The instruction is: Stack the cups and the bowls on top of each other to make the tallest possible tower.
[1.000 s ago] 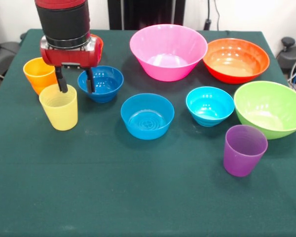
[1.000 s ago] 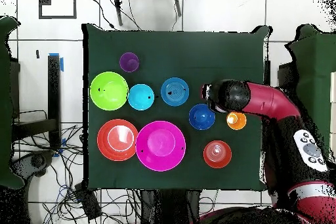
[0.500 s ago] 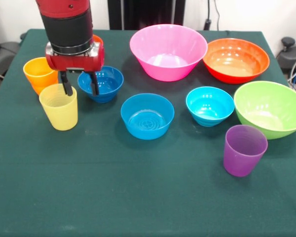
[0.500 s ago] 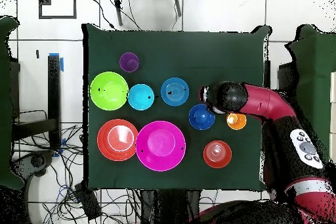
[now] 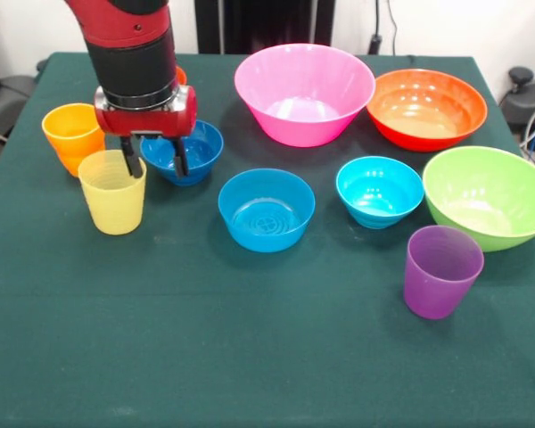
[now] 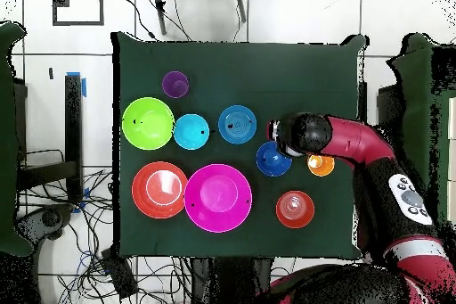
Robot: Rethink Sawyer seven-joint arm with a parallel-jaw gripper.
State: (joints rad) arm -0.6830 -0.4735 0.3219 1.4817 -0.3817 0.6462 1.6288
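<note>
Right now the gripper (image 5: 155, 156) hangs w/ fingers spread, holding nothing. One finger (image 5: 134, 158) sits at the yellow cup (image 5: 113, 192) rim, inside or just behind I can't tell; the other is over the dark blue bowl (image 5: 193, 152), which is just beside and behind it. Orange cup (image 5: 72, 135) is just past the yellow one, away from the gripper. Mid-blue bowl (image 5: 266, 209) lies near, to the other side; cyan bowl (image 5: 380, 191), pink bowl (image 5: 304, 93), green bowl (image 5: 489, 195) and purple cup (image 5: 441, 270) well apart. No readable writing. Cups translucent, tapered; bowls round, glossy, on dark green cloth (image 5: 250, 339). Nothing is stacked.
</note>
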